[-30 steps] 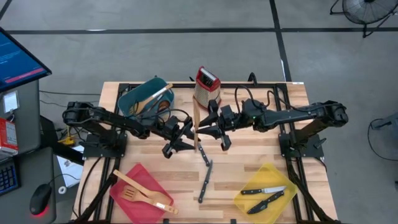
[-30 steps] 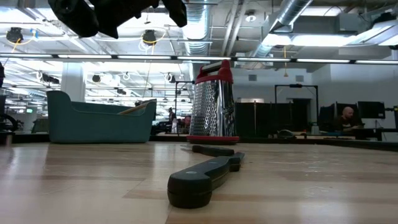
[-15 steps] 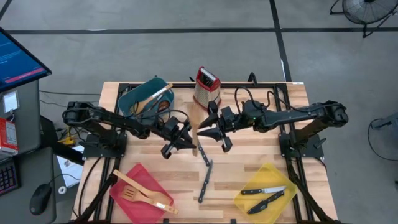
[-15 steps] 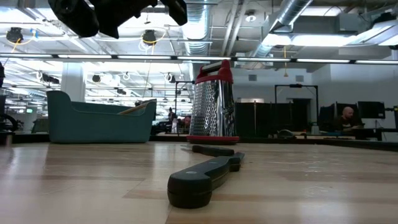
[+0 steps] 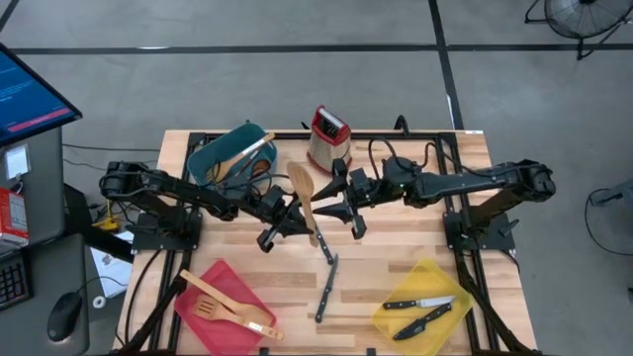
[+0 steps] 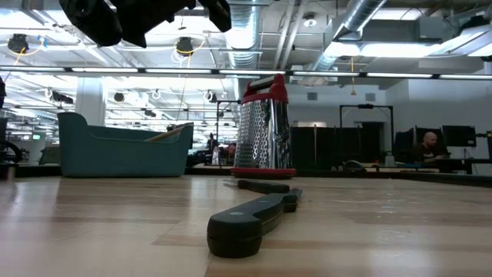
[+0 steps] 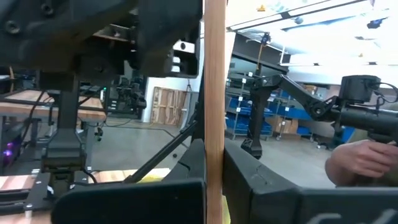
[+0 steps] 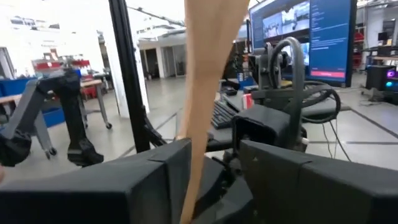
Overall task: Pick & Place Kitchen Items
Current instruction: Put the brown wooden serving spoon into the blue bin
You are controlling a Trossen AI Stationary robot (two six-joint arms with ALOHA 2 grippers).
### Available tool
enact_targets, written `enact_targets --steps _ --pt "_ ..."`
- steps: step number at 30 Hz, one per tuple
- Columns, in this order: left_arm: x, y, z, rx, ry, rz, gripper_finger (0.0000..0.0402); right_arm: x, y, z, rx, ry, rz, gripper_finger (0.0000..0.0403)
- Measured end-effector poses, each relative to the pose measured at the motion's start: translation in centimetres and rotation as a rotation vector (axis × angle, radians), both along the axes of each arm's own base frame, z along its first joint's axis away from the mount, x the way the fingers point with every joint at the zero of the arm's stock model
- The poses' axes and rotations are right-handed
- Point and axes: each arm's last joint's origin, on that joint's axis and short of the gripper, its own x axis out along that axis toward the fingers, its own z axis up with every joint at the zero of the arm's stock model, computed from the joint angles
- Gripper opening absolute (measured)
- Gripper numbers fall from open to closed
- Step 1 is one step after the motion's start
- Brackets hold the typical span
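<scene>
Left tool (image 5: 297, 211) clamps wooden spoon (image 5: 305, 198), unseen from low view.

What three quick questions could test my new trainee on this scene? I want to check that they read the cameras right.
1. True or false: the left gripper is shut on the wooden spoon.
2. Which bin holds knives? A teal, B red, C yellow.
3. Fill in: the top of the grater is ___.

Key: 1 true. 2 C, the yellow bin. 3 red.
</scene>
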Motion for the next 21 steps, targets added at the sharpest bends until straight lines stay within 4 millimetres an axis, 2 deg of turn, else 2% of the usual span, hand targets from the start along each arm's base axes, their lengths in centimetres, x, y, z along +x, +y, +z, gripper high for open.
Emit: enact_targets --steps 4,9,15,21 --pt "0.0 0.3 0.1 -0.034 0.016 0.005 0.0004 -1.1 0.0 0.7 -0.006 0.043 0.003 0.0189" --pt "-0.7 1.0 0.8 -0.081 0.094 0.034 0.0005 -3.8 -0.1 2.0 -0.005 0.114 0.003 0.0226" --pt "-2.8 2.3 1.9 -0.08 0.251 0.228 0.0005 -6.2 -0.2 2.8 0.031 0.204 0.002 0.0225" --pt "-5.9 3.2 2.5 -0.072 0.436 0.467 0.0005 -6.5 -0.2 2.0 0.046 0.302 -0.001 0.0209"
